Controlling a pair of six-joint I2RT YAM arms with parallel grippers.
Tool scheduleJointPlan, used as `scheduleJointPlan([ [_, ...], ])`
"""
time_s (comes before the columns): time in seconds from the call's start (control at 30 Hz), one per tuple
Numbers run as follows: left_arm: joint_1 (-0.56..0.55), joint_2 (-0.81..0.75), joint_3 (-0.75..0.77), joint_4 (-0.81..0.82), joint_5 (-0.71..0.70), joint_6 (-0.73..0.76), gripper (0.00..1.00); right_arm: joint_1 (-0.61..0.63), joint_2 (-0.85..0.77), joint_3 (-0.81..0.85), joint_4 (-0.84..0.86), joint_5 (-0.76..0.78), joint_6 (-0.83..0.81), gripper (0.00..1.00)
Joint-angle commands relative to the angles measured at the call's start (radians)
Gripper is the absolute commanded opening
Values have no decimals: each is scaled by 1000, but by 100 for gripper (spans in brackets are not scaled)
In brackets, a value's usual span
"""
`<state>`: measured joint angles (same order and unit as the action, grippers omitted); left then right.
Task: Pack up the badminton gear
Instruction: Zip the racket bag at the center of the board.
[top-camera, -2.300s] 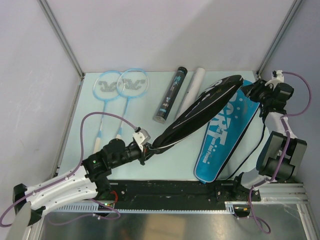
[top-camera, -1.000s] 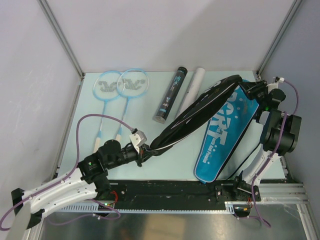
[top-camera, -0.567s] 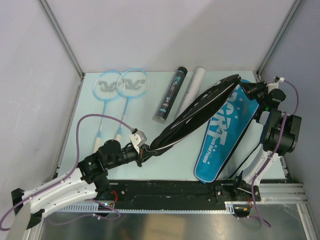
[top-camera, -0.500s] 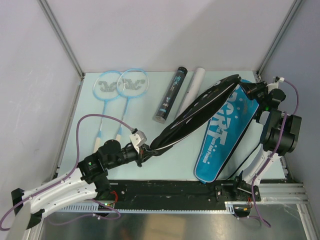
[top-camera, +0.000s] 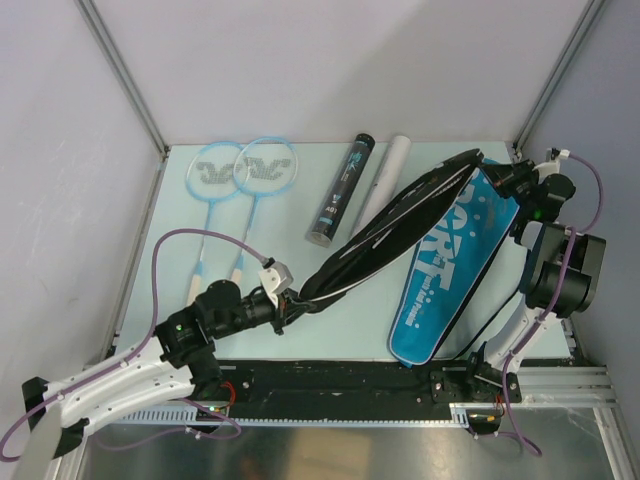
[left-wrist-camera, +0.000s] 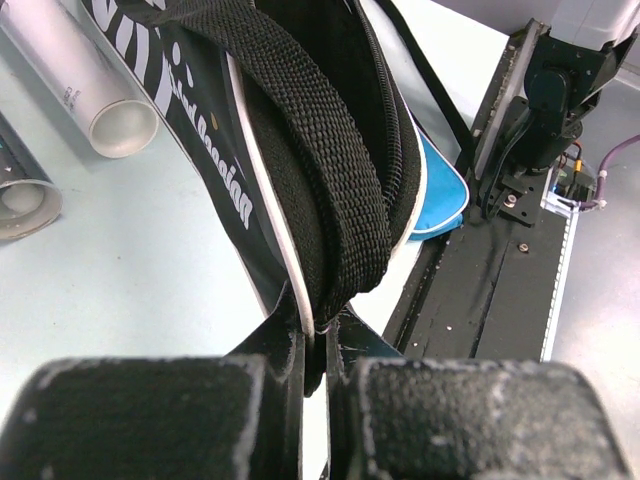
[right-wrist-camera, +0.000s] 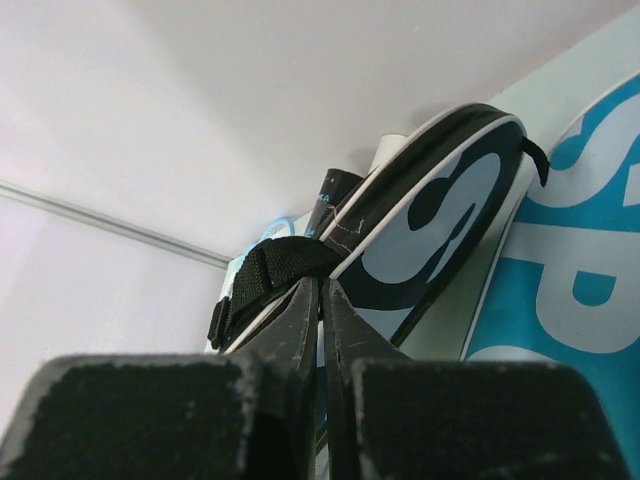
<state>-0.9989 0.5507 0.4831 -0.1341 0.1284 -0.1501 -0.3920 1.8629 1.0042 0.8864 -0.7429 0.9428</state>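
Now the right jaws have just closed at the head of the black bag (top-camera: 400, 225), the left jaws clamped on its narrow end, propping it across the blue bag (top-camera: 440, 290). Probably zipping comes next; its contents are hidden, and two light-blue rackets (top-camera: 268, 170) lie unpacked on the worktop (top-camera: 280, 215).

a pale table (top-camera: 280, 225) holds two light-blue rackets (top-camera: 265, 168) at its back left. black tube (top-camera: 342, 192), white tube (top-camera: 386, 174) and blue bag (top-camera: 440, 290) lie alongside.
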Motion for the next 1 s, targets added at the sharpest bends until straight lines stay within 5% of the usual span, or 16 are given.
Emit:
scheduleJointPlan([
  [0.0,1,3,24,75,21,-5,0,20,-89,33,35,-131,-41,0],
  [0.67,4,59,51,70,8,5,0,66,-242,34,-386,-112,-362,0],
  [0.97,4,86,55,70,0,2,0,57,-258,34,-380,-202,-341,0],
])
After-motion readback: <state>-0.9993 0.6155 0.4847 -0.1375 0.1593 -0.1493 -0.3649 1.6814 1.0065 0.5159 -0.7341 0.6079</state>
